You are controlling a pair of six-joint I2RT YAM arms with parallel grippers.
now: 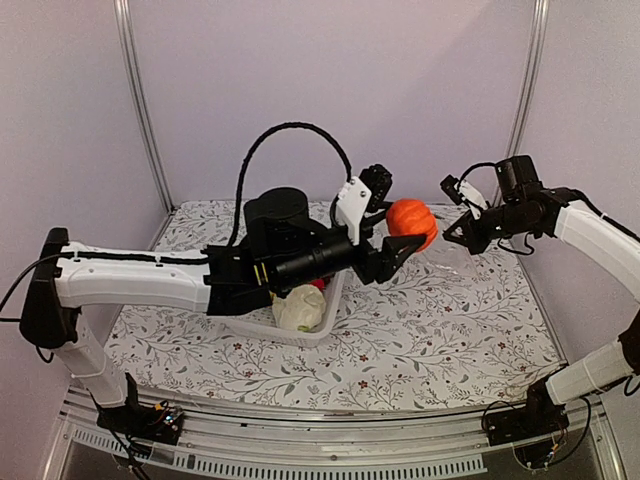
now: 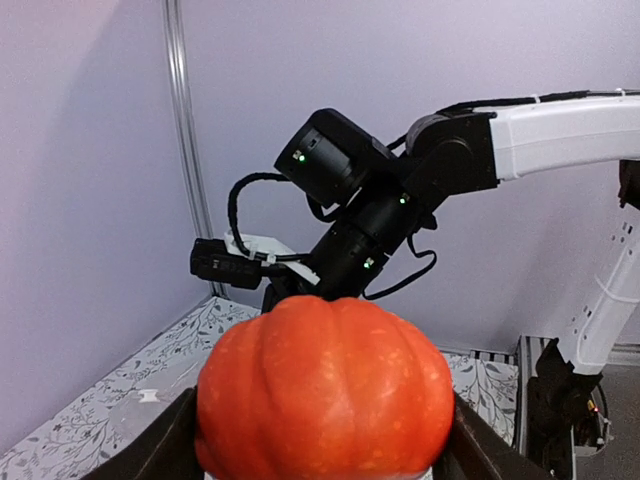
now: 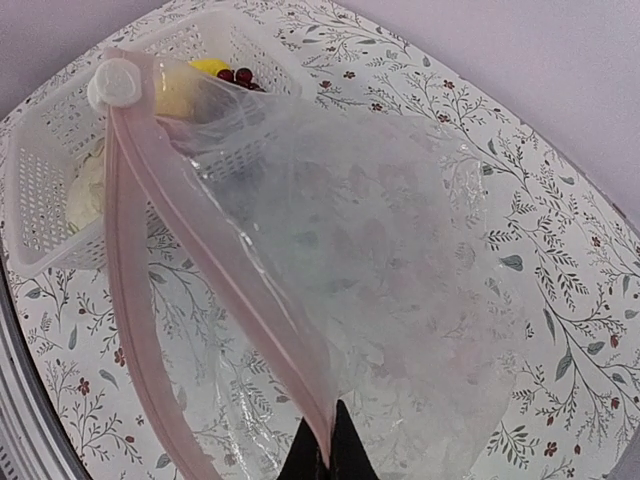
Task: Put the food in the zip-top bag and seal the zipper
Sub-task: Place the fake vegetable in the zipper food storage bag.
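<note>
My left gripper [image 1: 407,238] is shut on the ribbed orange round fruit [image 1: 412,222] and holds it in the air to the right of the basket; in the left wrist view the fruit [image 2: 325,385] fills the space between both dark fingers [image 2: 150,445]. Just right of it, my right gripper [image 1: 453,236] is shut on the mouth edge of the clear zip-top bag [image 3: 400,270], which hangs over the table. The pinkish zipper [image 3: 225,265] runs from its white slider [image 3: 115,82] down to the right gripper [image 3: 328,455]; its two strips stand apart.
The white perforated basket [image 1: 322,330] stands mid-table under the left arm. In it lie a white cauliflower [image 1: 298,308] and a red piece [image 1: 318,285]. Through the bag, the right wrist view shows a yellow piece [image 3: 190,85] and dark grapes [image 3: 240,75] there too.
</note>
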